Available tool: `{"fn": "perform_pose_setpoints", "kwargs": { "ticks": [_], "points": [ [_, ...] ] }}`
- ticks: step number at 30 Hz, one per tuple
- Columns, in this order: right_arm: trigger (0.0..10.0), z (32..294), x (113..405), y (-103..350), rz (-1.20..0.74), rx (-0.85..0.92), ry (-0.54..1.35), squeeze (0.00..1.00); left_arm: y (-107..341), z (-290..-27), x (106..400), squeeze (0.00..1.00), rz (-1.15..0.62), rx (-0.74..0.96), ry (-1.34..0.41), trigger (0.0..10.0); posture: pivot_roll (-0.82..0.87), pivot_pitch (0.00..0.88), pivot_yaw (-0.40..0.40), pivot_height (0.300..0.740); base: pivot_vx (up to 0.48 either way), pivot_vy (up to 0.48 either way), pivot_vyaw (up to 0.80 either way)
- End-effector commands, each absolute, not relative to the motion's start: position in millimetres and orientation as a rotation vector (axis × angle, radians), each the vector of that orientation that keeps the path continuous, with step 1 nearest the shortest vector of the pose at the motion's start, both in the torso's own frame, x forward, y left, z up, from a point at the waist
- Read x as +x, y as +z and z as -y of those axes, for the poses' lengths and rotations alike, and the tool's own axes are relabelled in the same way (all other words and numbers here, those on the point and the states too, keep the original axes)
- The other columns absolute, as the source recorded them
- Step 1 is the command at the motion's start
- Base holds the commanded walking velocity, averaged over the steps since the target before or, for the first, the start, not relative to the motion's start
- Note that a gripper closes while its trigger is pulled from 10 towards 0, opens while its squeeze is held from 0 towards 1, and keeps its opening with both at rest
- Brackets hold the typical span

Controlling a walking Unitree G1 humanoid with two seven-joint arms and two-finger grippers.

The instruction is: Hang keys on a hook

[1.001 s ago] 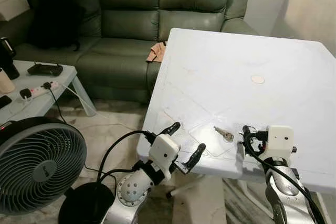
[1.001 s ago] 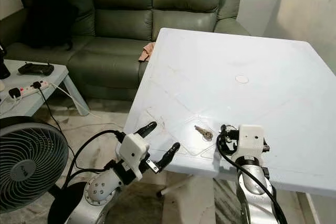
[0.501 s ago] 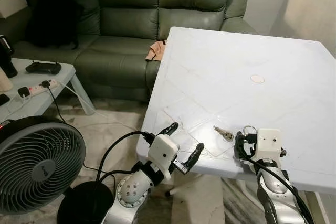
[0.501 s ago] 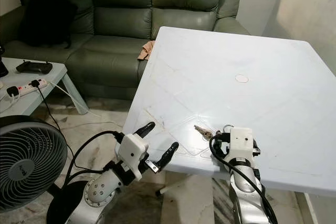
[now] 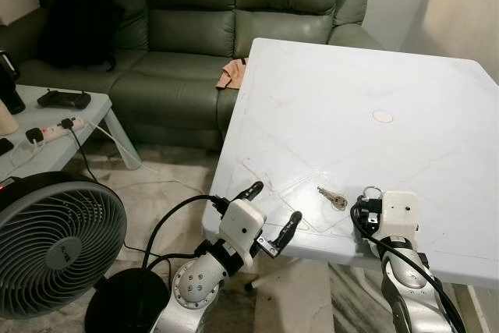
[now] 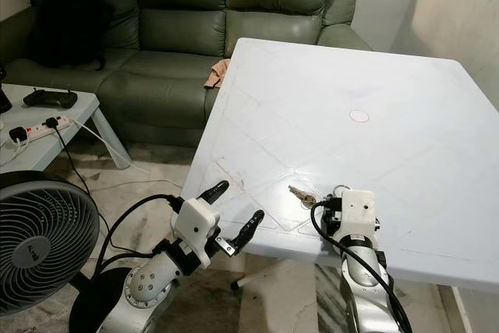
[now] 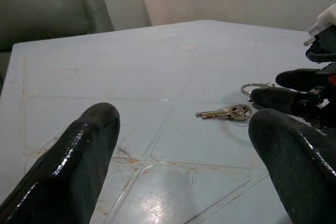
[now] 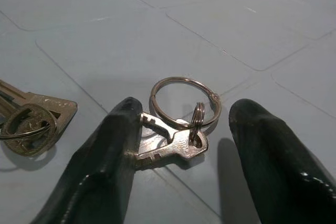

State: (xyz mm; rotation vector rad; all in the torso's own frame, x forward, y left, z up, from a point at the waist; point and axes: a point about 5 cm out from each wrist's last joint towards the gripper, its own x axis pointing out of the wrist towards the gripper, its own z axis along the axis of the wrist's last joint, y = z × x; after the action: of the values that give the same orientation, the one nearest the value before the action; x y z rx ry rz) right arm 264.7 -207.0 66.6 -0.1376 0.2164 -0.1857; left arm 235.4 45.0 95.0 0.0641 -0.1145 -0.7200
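I am holding my right gripper open around the ringed key lying on the table, so I can pinch it, while my left gripper is waiting open.

keys on table | sofa behind | fan left

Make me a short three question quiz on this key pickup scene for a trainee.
1. True or false: the right pincer has lifted the key ring off the white table.
2. Which sits nearer the left pincer: the loose key or the key ring?
3. Fill in: both pincers' fingers are ____.

Key:
1. False; it lies on the table between open fingers.
2. The loose key.
3. Open.
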Motion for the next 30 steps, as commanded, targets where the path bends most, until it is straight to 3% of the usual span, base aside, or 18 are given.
{"fn": "perform_pose_setpoints", "kwargs": {
  "ticks": [1, 3, 5, 9, 10, 15, 30],
  "points": [
    [1.3, 210.5, 262.1, 63.5, -0.226, -0.143, -0.204, 0.0, 98.6, -43.3, 235.4, 0.0, 0.124, 0.076, -0.726, 10.0, -0.03, 0.049, -0.019, 0.74, 0.0, 0.0, 0.0],
    [1.3, 210.6, 262.1, 63.6, -0.225, -0.145, -0.205, 0.0, 98.7, -43.3, 235.4, 0.0, 0.124, 0.076, -0.726, 10.0, -0.03, 0.049, -0.019, 0.74, 0.0, 0.0, 0.0],
    [3.5, 210.7, 261.9, 63.3, -0.225, -0.145, -0.205, 0.0, 98.5, -43.4, 235.6, 0.0, 0.124, 0.078, -0.723, 10.0, -0.03, 0.048, -0.018, 0.74, 0.0, 0.0, 0.0],
    [3.4, 210.6, 261.9, 63.2, -0.227, -0.144, -0.205, 0.0, 98.6, -43.3, 235.6, 0.0, 0.125, 0.08, -0.723, 10.0, -0.03, 0.047, -0.018, 0.74, 0.0, 0.0, 0.0],
    [2.9, 210.5, 262.1, 63.1, -0.227, -0.145, -0.204, 0.0, 98.7, -43.2, 235.6, 0.0, 0.125, 0.08, -0.723, 10.0, -0.03, 0.047, -0.018, 0.74, 0.0, 0.0, 0.0],
    [3.1, 210.4, 261.8, 62.5, -0.23, -0.145, -0.204, 0.0, 98.4, -42.7, 235.3, 0.0, 0.125, 0.08, -0.723, 10.0, -0.03, 0.046, -0.018, 0.74, 0.0, 0.0, 0.0],
    [2.1, 210.9, 261.1, 61.4, -0.238, -0.155, -0.213, 0.0, 98.5, -41.9, 234.2, 0.0, 0.127, 0.077, -0.717, 10.0, -0.03, 0.048, -0.018, 0.74, 0.0, 0.0, 0.0]
  ]
}}
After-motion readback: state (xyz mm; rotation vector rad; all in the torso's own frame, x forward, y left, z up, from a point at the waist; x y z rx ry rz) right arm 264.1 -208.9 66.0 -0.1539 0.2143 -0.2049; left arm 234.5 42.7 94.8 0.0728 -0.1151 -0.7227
